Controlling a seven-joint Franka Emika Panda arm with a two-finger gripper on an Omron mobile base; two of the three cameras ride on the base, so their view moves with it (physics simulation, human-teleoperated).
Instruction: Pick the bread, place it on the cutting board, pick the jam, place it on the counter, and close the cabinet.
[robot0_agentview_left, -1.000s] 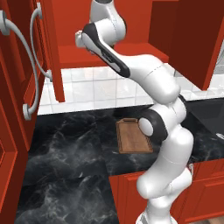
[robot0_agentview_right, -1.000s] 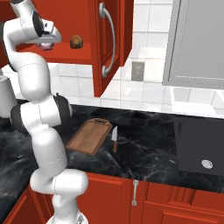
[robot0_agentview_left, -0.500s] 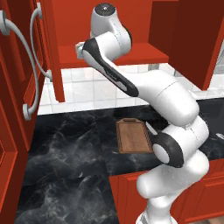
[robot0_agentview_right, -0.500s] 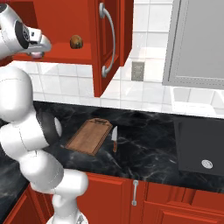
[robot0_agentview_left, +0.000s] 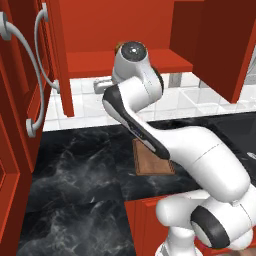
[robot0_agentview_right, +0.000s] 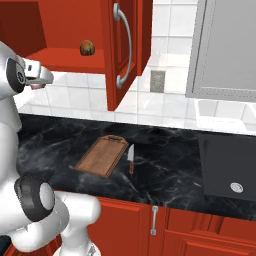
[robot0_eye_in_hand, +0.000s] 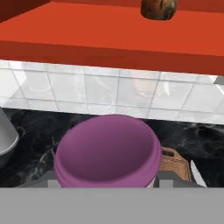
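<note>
The jam, a purple jar with a lavender lid, sits between my fingers, with my gripper shut on it just below and in front of the open cabinet shelf. A sliver of the jar shows under the hand in the right base view. The bread, a small brown roll, rests on that shelf, seen also as the roll at the top of the hand view. The wooden cutting board lies bare on the black counter, below and to the right of my hand.
A knife lies just right of the board. The red cabinet door hangs open beside the shelf, and other open doors stand at the left. A dark sink and a grey-fronted unit are at the right.
My hand has drawn back out of the cabinet, leftward and down in the right base view, carrying the jam. The arm's elbow has swung towards the cameras. The bread has not moved.
</note>
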